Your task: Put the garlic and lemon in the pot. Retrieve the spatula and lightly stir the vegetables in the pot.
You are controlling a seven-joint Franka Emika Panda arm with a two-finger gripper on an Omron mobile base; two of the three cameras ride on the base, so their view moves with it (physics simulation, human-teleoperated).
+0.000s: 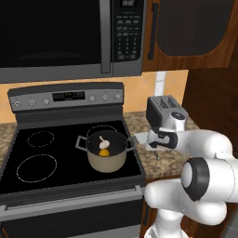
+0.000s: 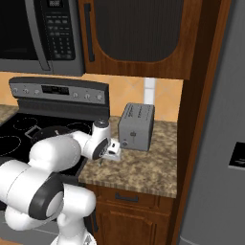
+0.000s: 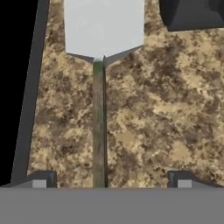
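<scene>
The beige pot [image 1: 107, 158] stands on the front right of the stovetop [image 1: 28, 158], with the whitish garlic [image 1: 104, 141] and the yellow lemon [image 1: 104, 152] inside it. On the speckled counter right of the stove lies the spatula [image 3: 99, 127]. Its light-grey blade [image 3: 103, 28] points away from the hand, and its thin dark handle runs back between the fingertips. My gripper [image 3: 111, 180] is open and hovers over the handle's near end, straddling it with nothing in its grip. From the left base view the gripper [image 1: 157, 151] hangs low over the counter beside the pot.
A grey toaster [image 2: 136, 125] stands at the back of the counter [image 2: 143, 167], just beyond the spatula's blade. The stove's raised dark edge [image 3: 28, 96] runs along one side of the spatula. A microwave [image 1: 56, 37] hangs above the stove, and a fridge [image 2: 220, 143] closes off the right.
</scene>
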